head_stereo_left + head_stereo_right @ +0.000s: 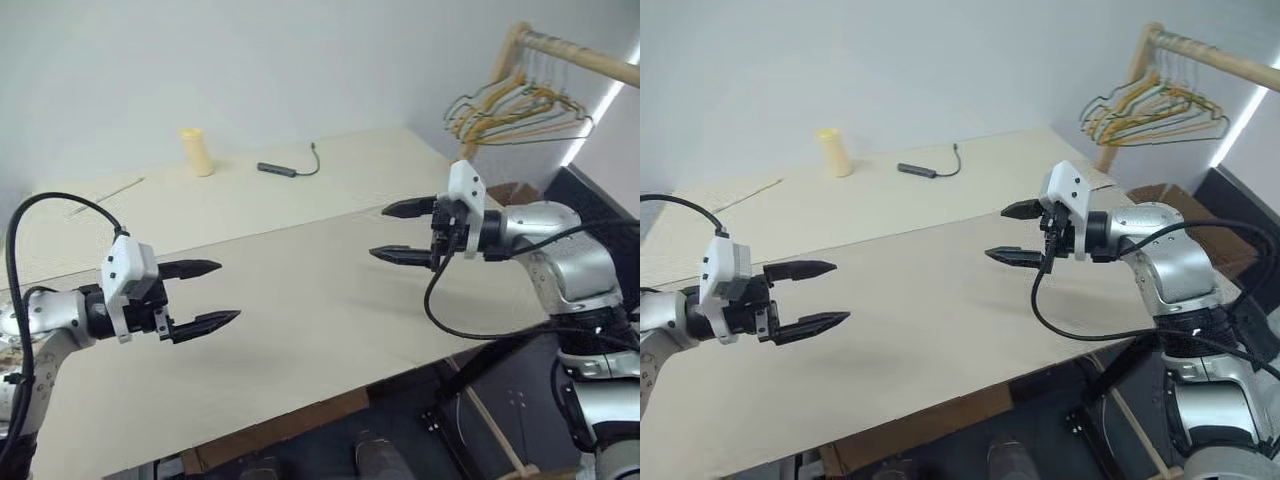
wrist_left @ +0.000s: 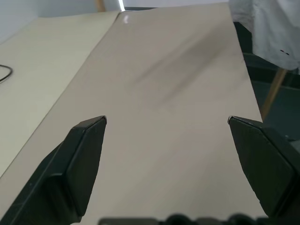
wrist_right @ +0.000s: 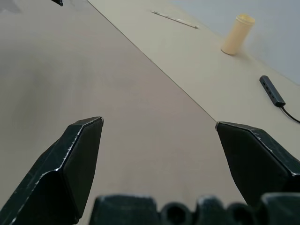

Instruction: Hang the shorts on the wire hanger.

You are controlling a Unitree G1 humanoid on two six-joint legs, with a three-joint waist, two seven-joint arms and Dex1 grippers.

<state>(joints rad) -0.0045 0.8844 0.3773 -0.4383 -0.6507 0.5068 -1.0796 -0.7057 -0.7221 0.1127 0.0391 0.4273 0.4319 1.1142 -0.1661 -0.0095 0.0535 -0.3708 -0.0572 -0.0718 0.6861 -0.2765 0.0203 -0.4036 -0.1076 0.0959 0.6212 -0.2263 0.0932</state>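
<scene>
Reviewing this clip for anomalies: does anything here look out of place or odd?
Yes: the shorts hang off the table's far end instead of lying on it. Both grippers, left and right, are open and empty.

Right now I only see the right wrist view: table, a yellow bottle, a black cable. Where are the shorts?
Observer: Off the table, past its edge, the shorts are by a wooden post.
Operator: Is my left gripper holding anything?
Observer: No, the left gripper is empty, jaws open, above the table.
Operator: Any hangers?
Observer: A bunch of hangers hangs on a wooden rail to the robot's right.
</scene>
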